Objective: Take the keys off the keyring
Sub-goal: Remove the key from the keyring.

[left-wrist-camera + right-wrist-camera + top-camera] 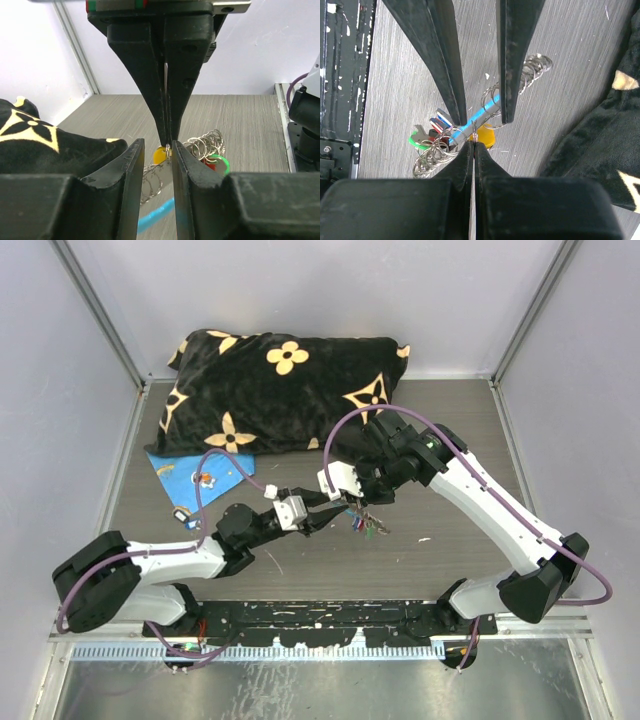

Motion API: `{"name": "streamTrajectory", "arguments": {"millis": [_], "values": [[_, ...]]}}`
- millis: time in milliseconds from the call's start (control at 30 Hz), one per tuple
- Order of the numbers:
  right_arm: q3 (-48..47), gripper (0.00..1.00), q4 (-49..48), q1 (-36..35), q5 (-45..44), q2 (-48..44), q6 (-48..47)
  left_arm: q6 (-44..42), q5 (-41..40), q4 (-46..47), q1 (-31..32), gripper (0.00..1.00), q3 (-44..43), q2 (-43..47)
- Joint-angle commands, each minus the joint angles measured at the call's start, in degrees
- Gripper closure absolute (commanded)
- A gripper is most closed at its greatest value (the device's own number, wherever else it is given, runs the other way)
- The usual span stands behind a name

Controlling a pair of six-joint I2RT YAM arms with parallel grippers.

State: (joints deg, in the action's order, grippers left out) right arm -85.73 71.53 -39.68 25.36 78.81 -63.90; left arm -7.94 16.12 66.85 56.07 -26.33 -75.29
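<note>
The keys (365,526) hang high above the table's middle. The bunch (432,132) has green, red, blue and white heads on several small rings. A yellow head (487,136) sits beside it. The keyring's light-blue section (490,106) and grey chain (532,70) run past it. My right gripper (474,143) is shut on a small wire ring by the yellow head. My left gripper (158,146) is open, its fingers (454,100) straddling the blue section and that pinched ring. In the top view the left gripper (325,512) and right gripper (352,502) meet tip to tip.
A black pillow (285,390) with tan flowers lies at the back. A blue flat sheet (195,472) with small items on it lies left of the grippers. A small loose object (183,517) sits near the left arm. Grey walls enclose the table.
</note>
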Motion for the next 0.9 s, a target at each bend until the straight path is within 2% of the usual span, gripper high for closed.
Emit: {"name": "streamTrajectory", "arguments": {"millis": [0,67,533,867], "values": [[-2.68,0.99,-1.03,-0.06,2.00,-0.67,-0.26,0.14,1.84,-1.55,-0.34,0.71,0.04,5.68],[-2.80,0.99,-1.04,-0.05,2.56,-0.53,-0.14,-0.11,2.27,-3.88,-0.35,0.71,-0.43,6.22],[-3.30,0.99,-0.69,0.12,4.89,-0.32,-0.26,0.86,3.60,-2.82,-0.34,0.72,-2.07,2.95],[-3.30,0.99,-0.62,0.12,6.33,-0.45,-0.33,1.35,3.89,-3.51,-0.28,0.76,-3.40,-0.21]]}}
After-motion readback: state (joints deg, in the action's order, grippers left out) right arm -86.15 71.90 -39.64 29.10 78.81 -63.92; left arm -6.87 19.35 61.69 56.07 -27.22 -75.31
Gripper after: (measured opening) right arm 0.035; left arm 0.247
